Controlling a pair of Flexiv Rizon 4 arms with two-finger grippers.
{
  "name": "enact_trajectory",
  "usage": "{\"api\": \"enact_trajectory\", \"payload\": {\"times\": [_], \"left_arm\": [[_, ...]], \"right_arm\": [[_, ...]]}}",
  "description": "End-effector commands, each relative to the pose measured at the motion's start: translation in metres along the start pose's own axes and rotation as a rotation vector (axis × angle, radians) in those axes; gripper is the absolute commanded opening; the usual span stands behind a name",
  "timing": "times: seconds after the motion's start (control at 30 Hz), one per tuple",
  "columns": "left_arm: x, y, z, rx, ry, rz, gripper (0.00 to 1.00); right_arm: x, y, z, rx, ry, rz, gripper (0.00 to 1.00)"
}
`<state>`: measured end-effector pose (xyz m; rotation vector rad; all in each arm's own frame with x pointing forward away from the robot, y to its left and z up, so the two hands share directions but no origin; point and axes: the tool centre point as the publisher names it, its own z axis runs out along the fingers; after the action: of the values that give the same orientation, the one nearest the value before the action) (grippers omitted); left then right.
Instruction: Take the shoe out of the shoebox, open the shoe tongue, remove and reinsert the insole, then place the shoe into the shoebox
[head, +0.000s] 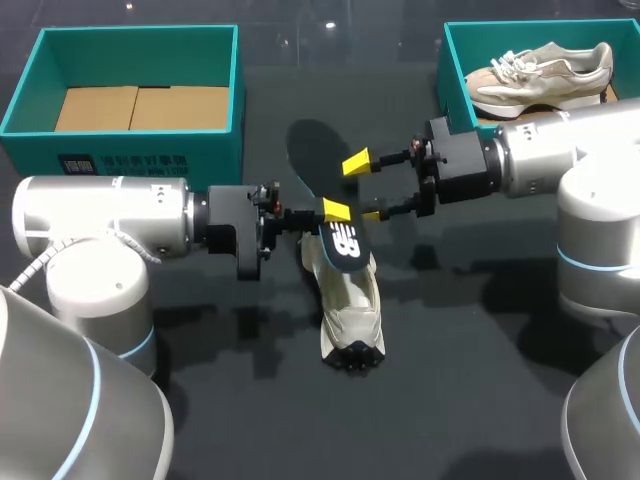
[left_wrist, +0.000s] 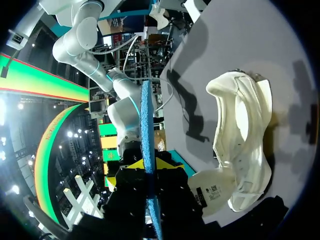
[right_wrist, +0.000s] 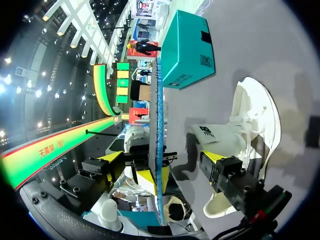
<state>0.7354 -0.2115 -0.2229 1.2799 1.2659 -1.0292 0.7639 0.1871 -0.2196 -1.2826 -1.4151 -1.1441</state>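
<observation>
left arm (head: 100, 215) comes in level from the left, wrist horizontal, left jaws pinched on the insole (left_wrist: 145, 130) (thin edge between the tips). right arm (head: 560, 150) level from the right, right jaws spread wide, tips facing the left's.

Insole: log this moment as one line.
left tool: shut on insole, held off table | right tool: open, facing insole | shoe: on table, tongue open

insole (left_wrist: 146, 125): blue, seen edge-on, clamped between the yellow tips of the left gripper (left_wrist: 148, 170), reaching out ahead of them
shoe (left_wrist: 245, 140): white, opening in view, on the grey table (left_wrist: 250, 45) beside the gripper, apart from the insole
</observation>
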Motion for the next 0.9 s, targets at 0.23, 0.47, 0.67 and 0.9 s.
{"api": "enact_trajectory", "payload": {"times": [0.23, 0.47, 0.67, 0.9], "left_arm": [[0.002, 0.01, 0.017, 0.006, -0.002, -0.003, 0.0], [0.004, 0.009, 0.023, 0.012, -0.005, 0.008, 0.0], [0.005, 0.004, 0.024, 0.025, -0.012, 0.011, 0.0], [0.007, 0.001, 0.025, 0.022, -0.015, 0.011, 0.0]], "right_arm": [[0.003, -0.002, 0.006, 0.004, 0.013, 0.002, 0.49], [0.002, -0.002, 0.009, 0.009, 0.029, 0.0, 0.42], [0.001, -0.002, 0.01, 0.01, 0.036, -0.003, 0.31], [-0.001, -0.004, 0.011, 0.013, 0.04, -0.008, 0.0]]}}
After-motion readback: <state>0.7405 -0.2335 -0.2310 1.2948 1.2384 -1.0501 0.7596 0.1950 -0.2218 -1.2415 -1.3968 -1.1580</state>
